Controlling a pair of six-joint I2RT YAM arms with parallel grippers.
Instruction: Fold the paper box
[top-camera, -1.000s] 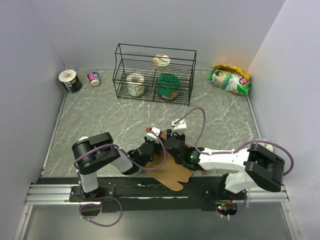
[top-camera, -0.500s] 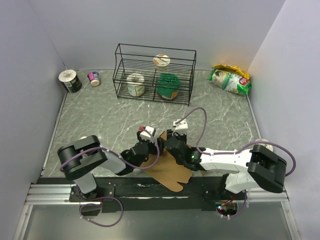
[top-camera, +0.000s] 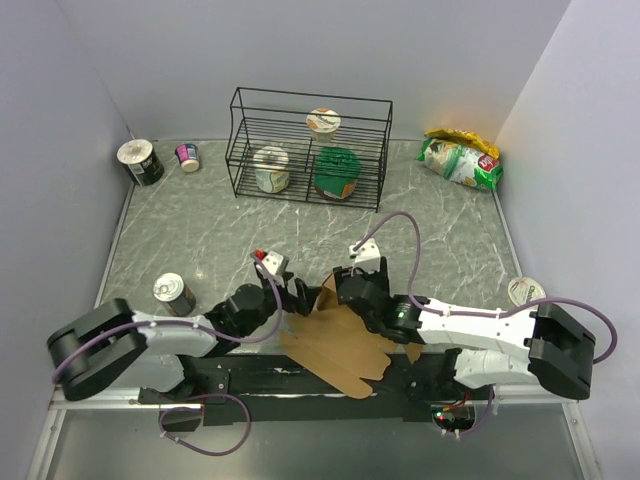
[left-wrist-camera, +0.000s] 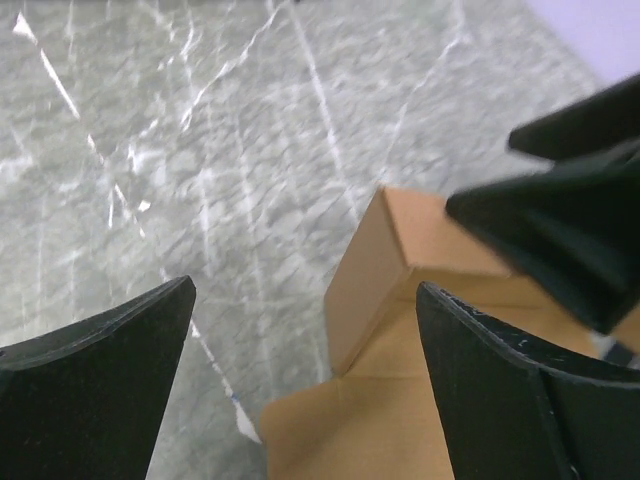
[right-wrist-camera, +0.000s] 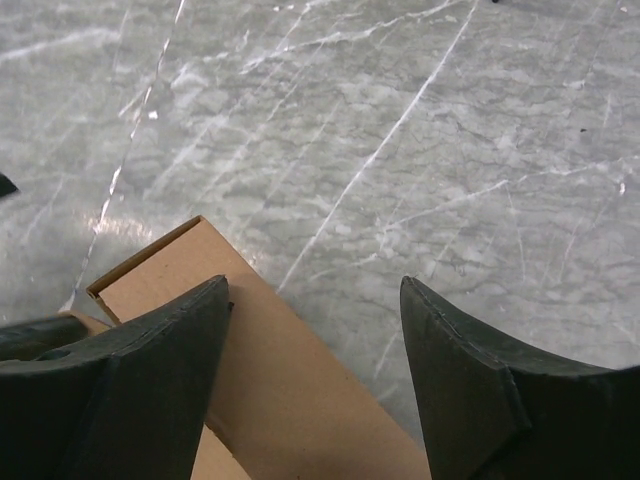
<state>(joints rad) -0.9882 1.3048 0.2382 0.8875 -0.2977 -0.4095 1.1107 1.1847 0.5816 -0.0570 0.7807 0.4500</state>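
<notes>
**Raised flap flanked by two wide-open grippers**

The box (top-camera: 335, 345) is laid mostly flat at the near edge of the table (top-camera: 200, 240), with one flap raised at its far end. That flap is flanked by the left gripper (left-wrist-camera: 305, 290) and the right gripper (right-wrist-camera: 315, 282). Both are spread wide and nothing is held. Neither is judged clearly nearer. Open room is left beyond the flap. The long axis cannot be told.

brown paper box (top-camera: 335, 345), grey table (top-camera: 200, 230) (white-veined)
</notes>
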